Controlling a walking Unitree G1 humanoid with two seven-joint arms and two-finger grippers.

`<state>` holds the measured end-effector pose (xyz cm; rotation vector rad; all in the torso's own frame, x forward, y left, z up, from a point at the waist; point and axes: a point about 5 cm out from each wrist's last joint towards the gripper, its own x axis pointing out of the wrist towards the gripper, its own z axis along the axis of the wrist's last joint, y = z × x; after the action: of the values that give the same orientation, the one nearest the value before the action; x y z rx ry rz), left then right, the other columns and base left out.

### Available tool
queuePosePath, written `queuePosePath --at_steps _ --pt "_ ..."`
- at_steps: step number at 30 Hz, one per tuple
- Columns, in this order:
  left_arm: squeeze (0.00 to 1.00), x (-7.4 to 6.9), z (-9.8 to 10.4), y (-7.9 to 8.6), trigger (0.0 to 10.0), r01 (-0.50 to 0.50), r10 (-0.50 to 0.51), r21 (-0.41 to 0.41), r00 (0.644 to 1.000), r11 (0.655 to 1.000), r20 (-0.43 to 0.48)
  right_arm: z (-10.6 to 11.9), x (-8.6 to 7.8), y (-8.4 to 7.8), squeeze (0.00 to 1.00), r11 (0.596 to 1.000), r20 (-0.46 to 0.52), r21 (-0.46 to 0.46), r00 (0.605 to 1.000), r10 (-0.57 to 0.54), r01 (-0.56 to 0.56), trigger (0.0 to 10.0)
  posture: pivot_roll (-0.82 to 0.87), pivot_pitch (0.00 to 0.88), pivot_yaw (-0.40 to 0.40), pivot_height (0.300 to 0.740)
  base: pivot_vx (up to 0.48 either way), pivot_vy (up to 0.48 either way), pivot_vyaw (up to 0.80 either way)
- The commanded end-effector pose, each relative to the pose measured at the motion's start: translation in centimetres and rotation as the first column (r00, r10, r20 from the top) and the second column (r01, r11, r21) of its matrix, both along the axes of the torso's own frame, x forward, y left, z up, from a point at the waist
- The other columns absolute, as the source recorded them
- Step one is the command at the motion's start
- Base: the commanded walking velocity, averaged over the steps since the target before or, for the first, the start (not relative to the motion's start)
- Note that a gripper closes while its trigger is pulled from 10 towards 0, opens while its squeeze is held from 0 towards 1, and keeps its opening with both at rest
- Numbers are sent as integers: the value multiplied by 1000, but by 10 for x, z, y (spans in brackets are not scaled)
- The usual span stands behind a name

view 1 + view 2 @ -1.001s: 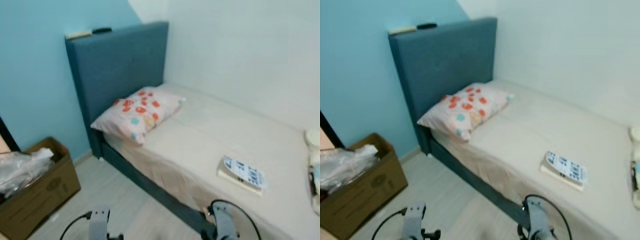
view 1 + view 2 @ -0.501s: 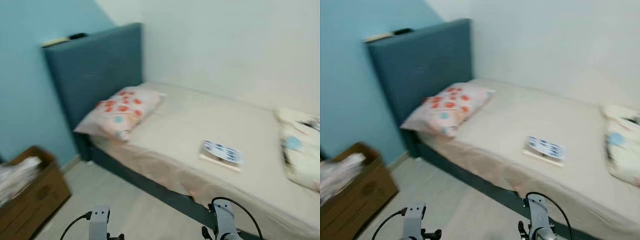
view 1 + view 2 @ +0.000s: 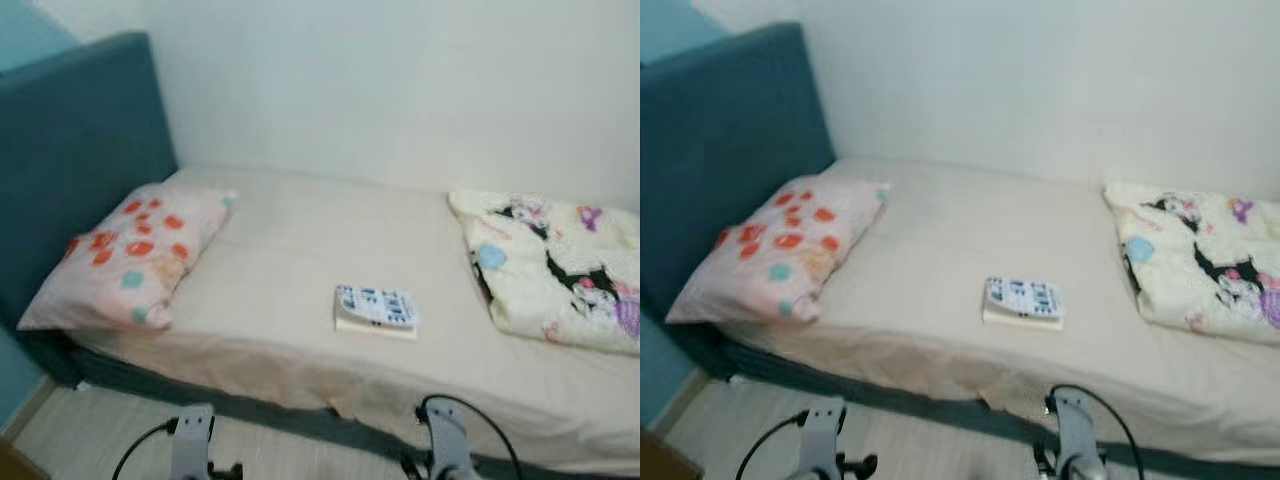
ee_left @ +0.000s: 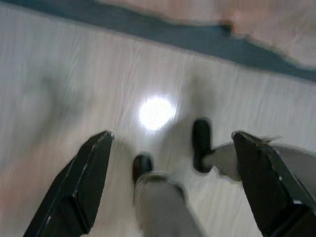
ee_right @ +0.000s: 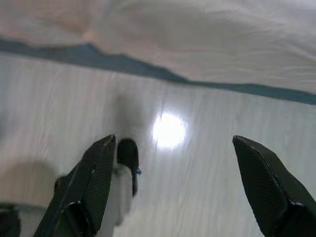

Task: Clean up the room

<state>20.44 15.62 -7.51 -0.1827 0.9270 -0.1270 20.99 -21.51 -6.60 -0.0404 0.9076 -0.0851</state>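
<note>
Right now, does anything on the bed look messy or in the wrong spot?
Yes. A book lies loose in the middle of the bed, a cartoon-print blanket is folded at one end, and the sheet hangs unevenly along the front edge. The pillow sits at the headboard end.

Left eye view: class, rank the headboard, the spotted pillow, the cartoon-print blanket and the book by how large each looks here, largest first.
1. Headboard, cut off by the frame.
2. Cartoon-print blanket and spotted pillow look about alike; the blanket is cropped, so no ranking.
3. Book, clearly smallest.
</note>
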Motion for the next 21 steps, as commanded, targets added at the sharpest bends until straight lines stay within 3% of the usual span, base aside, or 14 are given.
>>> queuePosePath --at_steps 1,7,12,19,21 --pt "0 -6 -3 3 10000 1 -1 6 1000 1000 -22 1 4 5 0 1000 23 23 1000 -4 4 10000 49 0 -22 723 349 0 0" --pt "0 -7 -4 3 10000 2 -2 3 1000 1000 -25 2 5 5 0 1000 32 29 999 -9 8 10000 49 0 -21 723 347 0 -140" --pt "0 -7 -4 3 10000 -11 11 9 1000 1000 -24 2 4 5 0 1000 25 28 1000 -12 11 10000 47 0 -22 723 311 0 -763" --pt "0 -7 -4 5 10000 -30 30 17 999 999 -26 3 6 3 0 999 40 37 998 -38 37 10000 46 0 -20 723 0 0 -761" --pt "0 -8 -4 5 10000 -25 25 3 999 1000 -31 6 10 2 0 998 67 50 996 -53 49 10000 44 0 -21 723 0 0 0"
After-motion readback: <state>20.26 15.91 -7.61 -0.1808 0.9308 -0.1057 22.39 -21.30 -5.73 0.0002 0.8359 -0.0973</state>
